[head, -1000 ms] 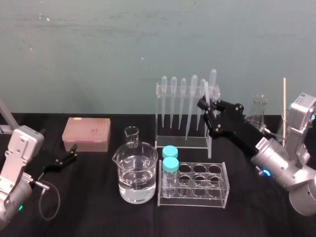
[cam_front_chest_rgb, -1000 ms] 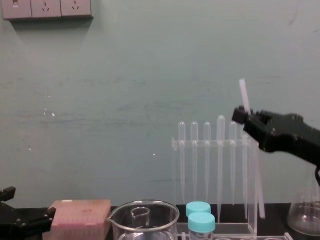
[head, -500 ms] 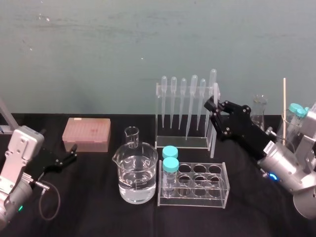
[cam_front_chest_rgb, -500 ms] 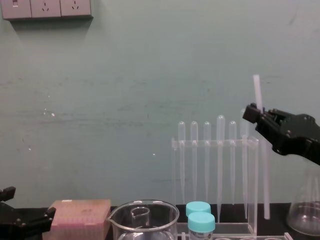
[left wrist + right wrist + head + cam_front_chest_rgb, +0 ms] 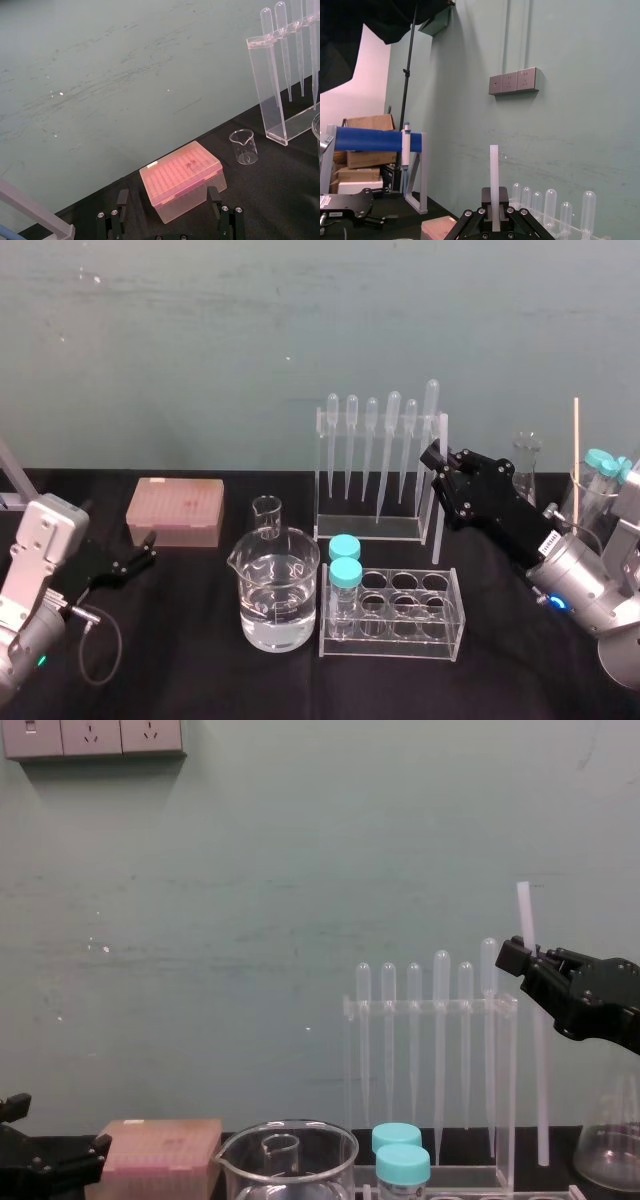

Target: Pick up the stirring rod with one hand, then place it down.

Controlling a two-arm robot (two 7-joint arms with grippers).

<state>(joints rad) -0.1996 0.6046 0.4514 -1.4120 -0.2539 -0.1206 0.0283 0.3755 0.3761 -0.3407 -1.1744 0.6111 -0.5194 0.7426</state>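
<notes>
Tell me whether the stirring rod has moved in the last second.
Yes. In the chest view the stirring rod, held by the right gripper, has shifted rightward past the end post of the pipette rack and stands straighter.

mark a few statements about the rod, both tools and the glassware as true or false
The right tool holds the stirring rod nearly upright. True.
The left tool grips the pink box. False: it is open, apart from the box.
Two blue-capped tubes stand in the tube rack. True.
The large beaker is empty. False: it holds clear liquid.
</notes>
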